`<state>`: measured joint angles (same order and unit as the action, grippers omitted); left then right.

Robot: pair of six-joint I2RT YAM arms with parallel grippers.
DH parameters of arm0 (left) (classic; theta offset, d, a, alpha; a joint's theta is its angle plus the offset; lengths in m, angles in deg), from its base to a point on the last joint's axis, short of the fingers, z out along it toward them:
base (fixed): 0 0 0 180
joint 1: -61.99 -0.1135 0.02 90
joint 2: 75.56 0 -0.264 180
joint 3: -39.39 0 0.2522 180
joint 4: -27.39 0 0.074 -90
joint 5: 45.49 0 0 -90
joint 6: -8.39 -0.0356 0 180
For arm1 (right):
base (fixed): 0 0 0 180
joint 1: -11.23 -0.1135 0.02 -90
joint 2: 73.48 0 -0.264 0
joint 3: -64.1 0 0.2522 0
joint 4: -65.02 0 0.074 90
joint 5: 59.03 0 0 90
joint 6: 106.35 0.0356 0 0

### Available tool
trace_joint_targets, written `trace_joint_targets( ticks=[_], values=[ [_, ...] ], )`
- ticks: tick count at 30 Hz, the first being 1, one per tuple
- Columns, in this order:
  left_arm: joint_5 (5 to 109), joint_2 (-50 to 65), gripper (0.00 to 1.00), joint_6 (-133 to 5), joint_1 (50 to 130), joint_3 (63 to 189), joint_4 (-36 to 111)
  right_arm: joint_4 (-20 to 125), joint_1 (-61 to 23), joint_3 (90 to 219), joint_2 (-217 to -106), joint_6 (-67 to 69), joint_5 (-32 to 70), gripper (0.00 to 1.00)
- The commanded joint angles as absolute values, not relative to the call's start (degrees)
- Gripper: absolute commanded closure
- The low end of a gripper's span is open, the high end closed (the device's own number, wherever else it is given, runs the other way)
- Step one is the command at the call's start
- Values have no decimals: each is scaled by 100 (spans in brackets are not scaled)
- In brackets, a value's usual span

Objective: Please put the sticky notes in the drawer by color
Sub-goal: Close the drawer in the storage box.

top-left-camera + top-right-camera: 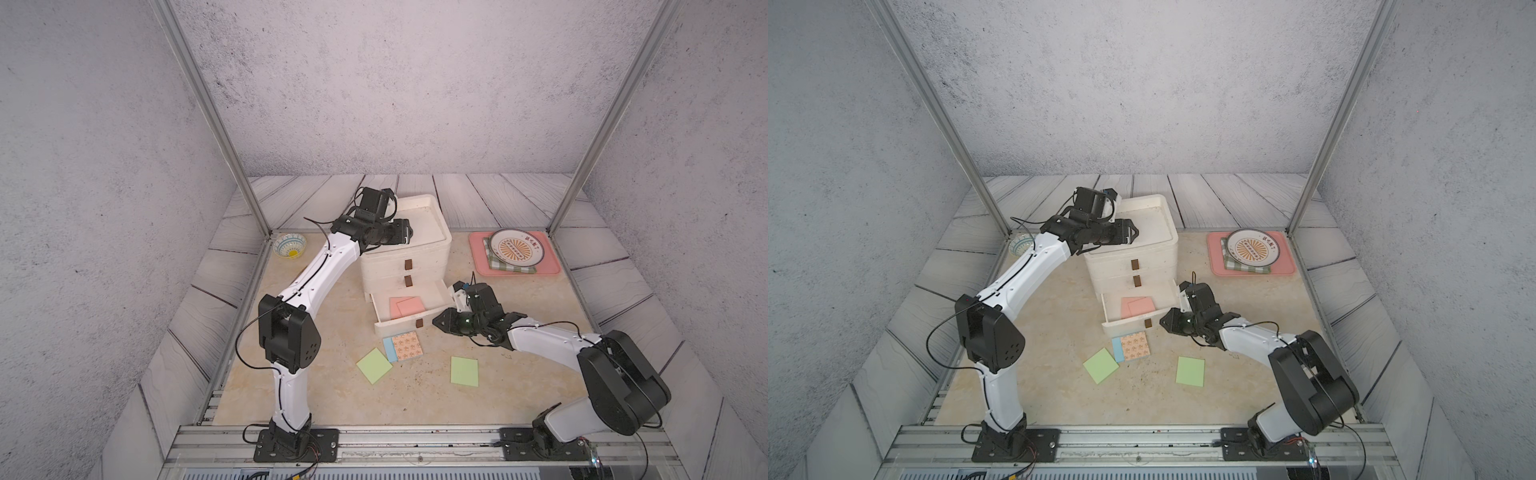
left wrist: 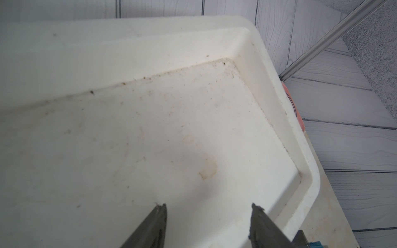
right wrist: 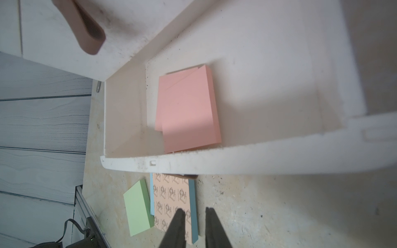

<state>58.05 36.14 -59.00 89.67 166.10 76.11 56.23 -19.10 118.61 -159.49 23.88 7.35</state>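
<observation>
**A:** Where are the sticky notes seen?

**B:** Two pink pads (image 3: 187, 107) are laid inside the bottom drawer (image 1: 399, 326), one partly over the other. This drawer is pulled out of the white cabinet (image 1: 432, 253), and the two drawers above it are shut. The orange-patterned pad (image 1: 409, 346), with a light blue edge, is found on the table (image 1: 332, 395) just in front of the open drawer. One green pad (image 1: 374, 365) is placed just beside that blue edge. The other green pad (image 1: 464, 371) is placed apart, toward the right arm.

**A:** And how are the grippers seen?

**B:** The left gripper (image 2: 209, 206) is seen over the rimmed top of the cabinet, with the jaws spread wide and nothing between them. The right gripper (image 3: 195, 209) is seen low, by the right end of the open drawer's front. Its fingers are almost pressed together, a narrow gap is left, and nothing is pinched. Whether the drawer is touched cannot be told.

**A:** What is placed around?

**B:** A pink tray (image 1: 552, 266) is seen at the far right, with a checked cloth (image 1: 511, 269) and a plate (image 1: 515, 247) on it. A small bowl (image 1: 289, 245) is seen at the far left.
</observation>
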Motion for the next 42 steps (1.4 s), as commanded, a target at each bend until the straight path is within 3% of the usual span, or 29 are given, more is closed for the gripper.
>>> trace_joint_targets(
  ticks=[1, 13, 22, 34, 42],
  values=[
    [5979, 3443, 34, -5940, 8922, 16138, 7763, 5957, -1983, 11761, -16209, 2301, 856, 78],
    [6287, 3403, 32, -5876, 8868, 15431, 7919, 8219, -2239, 11509, -17179, 2689, 1200, 78],
    [6427, 3212, 32, -5749, 8870, 14884, 7692, 8675, -2436, 11937, -17353, 2797, 1934, 78],
    [6494, 2959, 32, -5736, 8870, 14633, 7753, 9345, -2638, 13103, -18617, 3128, 2426, 78],
    [6550, 2692, 31, -5744, 8870, 14524, 7871, 9888, -2787, 12562, -18343, 3028, 3043, 78]
  ],
)
